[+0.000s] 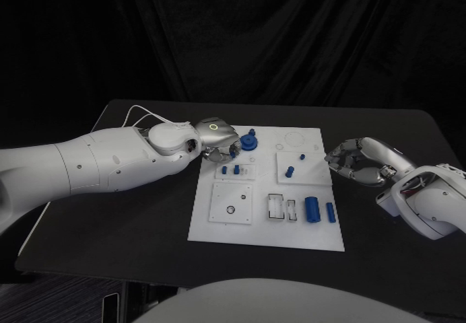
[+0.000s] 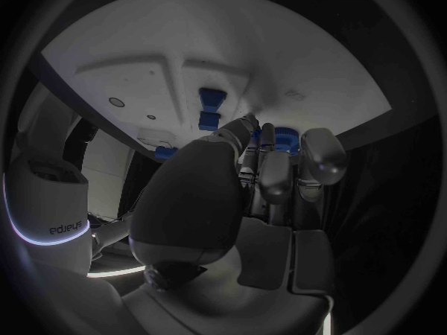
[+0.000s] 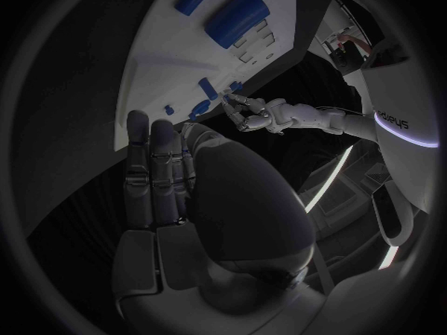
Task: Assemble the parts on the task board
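The left silver many-fingered hand (image 1: 219, 142) is seen at the far left corner of the white rectangular task board (image 1: 267, 232), its fingers bent down beside a round blue gear-like part with an upright stem (image 1: 250, 141). Whether that part is touched or held cannot be told; in the left wrist view the fingertips (image 2: 249, 123) are close to a blue piece on the board, and contact is not clear. The right silver many-fingered hand (image 1: 354, 160) is held just off the board's right edge, its fingers curled inward with nothing visible in them, apart from the board.

On the board, two small blue pegs (image 1: 231, 170) are seen in a small white block near the left hand. A small blue upright pin (image 1: 302, 157) and a second blue pin (image 1: 290, 173) stand in a raised white square on the board's right half. Nearer the robot, a thick blue cylinder (image 1: 312, 208) and a slimmer blue bar (image 1: 331, 212) lie side by side near the board's right edge. The board lies in the middle of the black table (image 1: 116, 222).
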`<move>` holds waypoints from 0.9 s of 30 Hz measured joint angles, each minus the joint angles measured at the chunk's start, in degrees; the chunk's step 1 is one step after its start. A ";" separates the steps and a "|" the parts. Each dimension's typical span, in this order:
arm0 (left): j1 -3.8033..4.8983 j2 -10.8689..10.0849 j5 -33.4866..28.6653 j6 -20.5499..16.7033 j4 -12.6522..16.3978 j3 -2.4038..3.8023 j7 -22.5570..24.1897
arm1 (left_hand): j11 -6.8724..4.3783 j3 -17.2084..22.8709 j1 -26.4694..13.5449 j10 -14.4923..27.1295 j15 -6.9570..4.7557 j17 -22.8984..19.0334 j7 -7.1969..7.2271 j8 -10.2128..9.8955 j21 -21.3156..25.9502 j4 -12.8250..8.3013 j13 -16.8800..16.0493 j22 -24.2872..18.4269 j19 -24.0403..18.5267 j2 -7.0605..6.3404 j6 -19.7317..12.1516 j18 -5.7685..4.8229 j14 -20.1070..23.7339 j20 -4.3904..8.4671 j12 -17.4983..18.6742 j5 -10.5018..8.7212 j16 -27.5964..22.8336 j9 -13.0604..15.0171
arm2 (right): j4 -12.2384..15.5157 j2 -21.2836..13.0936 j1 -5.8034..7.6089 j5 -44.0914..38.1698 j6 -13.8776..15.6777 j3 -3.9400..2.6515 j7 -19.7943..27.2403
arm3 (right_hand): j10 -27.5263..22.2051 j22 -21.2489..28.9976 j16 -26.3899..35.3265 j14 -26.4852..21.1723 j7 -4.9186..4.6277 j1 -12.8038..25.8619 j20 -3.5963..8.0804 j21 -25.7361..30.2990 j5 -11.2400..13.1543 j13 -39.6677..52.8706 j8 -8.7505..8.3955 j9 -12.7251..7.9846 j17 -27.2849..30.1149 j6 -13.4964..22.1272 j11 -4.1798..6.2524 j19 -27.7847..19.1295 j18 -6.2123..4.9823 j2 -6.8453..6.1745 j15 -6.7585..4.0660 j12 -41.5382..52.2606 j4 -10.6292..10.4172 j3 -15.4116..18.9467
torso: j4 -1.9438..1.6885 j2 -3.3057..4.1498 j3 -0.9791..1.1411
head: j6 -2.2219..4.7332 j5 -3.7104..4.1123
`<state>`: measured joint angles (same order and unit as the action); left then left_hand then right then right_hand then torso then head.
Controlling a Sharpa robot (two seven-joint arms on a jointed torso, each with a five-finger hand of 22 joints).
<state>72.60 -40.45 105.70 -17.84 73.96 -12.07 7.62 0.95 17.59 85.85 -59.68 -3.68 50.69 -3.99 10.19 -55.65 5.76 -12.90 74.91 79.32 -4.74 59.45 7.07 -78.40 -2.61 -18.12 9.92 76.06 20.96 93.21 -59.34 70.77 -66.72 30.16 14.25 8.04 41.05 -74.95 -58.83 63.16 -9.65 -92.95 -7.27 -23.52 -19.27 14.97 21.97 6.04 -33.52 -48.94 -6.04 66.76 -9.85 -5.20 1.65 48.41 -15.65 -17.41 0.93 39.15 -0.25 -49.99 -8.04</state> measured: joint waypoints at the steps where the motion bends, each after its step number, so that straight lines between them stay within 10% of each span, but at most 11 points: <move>1: -0.01 0.06 0.00 -0.01 -0.03 0.01 -0.05 | 0.00 0.00 0.00 0.00 0.00 0.00 0.00 0.00 0.00 0.00 0.00 0.00 0.00 0.00 0.00 0.00 0.00 0.00 0.00 0.00 0.00 0.02 | -0.01 0.02 0.00 0.00 -0.02 0.00 0.00 | 0.00 0.00 0.00 0.00 0.00 0.00 0.00 0.00 0.00 0.00 0.00 0.00 0.00 0.00 0.00 0.00 0.00 0.00 0.00 0.00 0.00 0.00 | 0.01 0.00 0.00 | 0.00 0.00; 27: -0.34 0.57 0.00 0.22 -0.06 -0.01 -0.36 | -0.01 0.16 0.00 -0.40 0.20 -1.13 -0.21 -0.79 0.76 0.17 -0.12 0.04 -0.17 0.00 -0.61 0.00 0.61 -0.17 0.25 -0.01 -0.47 -0.16 | -0.42 0.44 -0.21 0.00 -0.64 0.01 -0.17 | 0.21 0.02 0.00 0.21 0.00 0.00 0.00 0.00 0.00 -0.06 0.00 0.00 -0.01 0.00 0.21 0.00 0.00 0.00 -0.21 0.00 0.00 0.00 | -0.05 -0.02 0.01 | 0.00 0.09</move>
<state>72.26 -39.88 105.71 -17.62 73.90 -12.08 7.26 0.94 17.75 85.85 -60.08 -3.48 49.56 -4.20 9.40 -54.89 5.93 -13.01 74.95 79.15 -4.74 58.83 7.07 -77.79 -2.77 -17.88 9.91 75.60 20.80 92.78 -58.90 70.56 -66.72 29.52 14.27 7.87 41.26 -74.92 -58.83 63.37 -9.65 -92.95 -7.27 -23.52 -19.27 14.91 21.97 6.04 -33.53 -48.94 -5.83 66.76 -9.85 -5.20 1.44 48.41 -15.65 -17.41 0.88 39.13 -0.25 -49.99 -7.95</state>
